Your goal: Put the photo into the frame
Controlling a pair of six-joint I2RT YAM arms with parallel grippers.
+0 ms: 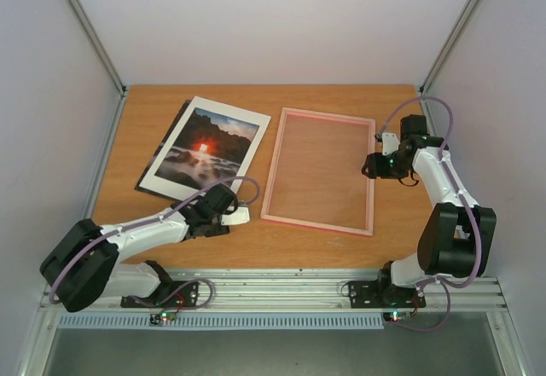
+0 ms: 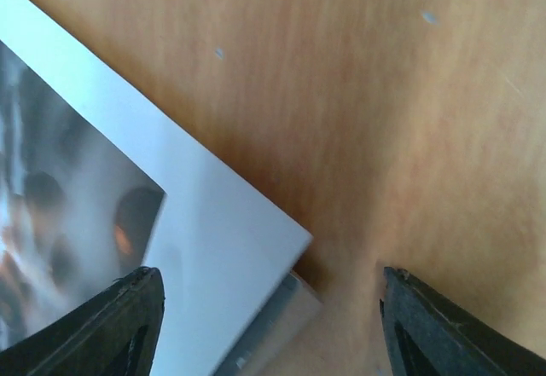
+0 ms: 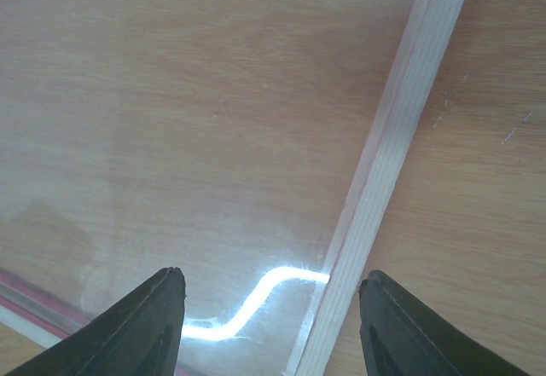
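Top external view: rectangular white-bordered photo of a dark seascape with a red-orange sun [image 1: 207, 148] is lying face up and skewed at the back left of the orange-brown wooden worktop [image 1: 324, 96]. It is sitting just beside the thin pink rectangular frame with a clear pane [image 1: 317, 224], with a narrow gap between them. The frame is lying flat at centre with nothing in it. A dark flat sheet [image 1: 173, 127] is showing from under the photo's left edge.

The left pincer [image 1: 223, 209] is hanging over the photo's near right corner. In the left wrist view it is spread wide and holding nothing, and the corner is sitting between the two dark fingers [image 2: 128, 325]. A grey layer is peeking out beneath that corner.

The right pincer [image 1: 373, 168] is also gaping and empty, and it is straddling the frame's right rail, which is showing as pale wood in the right wrist view.

Judgement: the step in hand looks like a corner pickup of the photo.
- One finger needs to land on the bare worktop just outside the corner, the other on the white border.
- Closing slowly should make the paper buckle up instead of sliding.
- Risk: pinching the underlying sheet along with the print, so check for a single layer before lifting.
- Pressing the right pincer down on the rail would steady the frame for the insertion.
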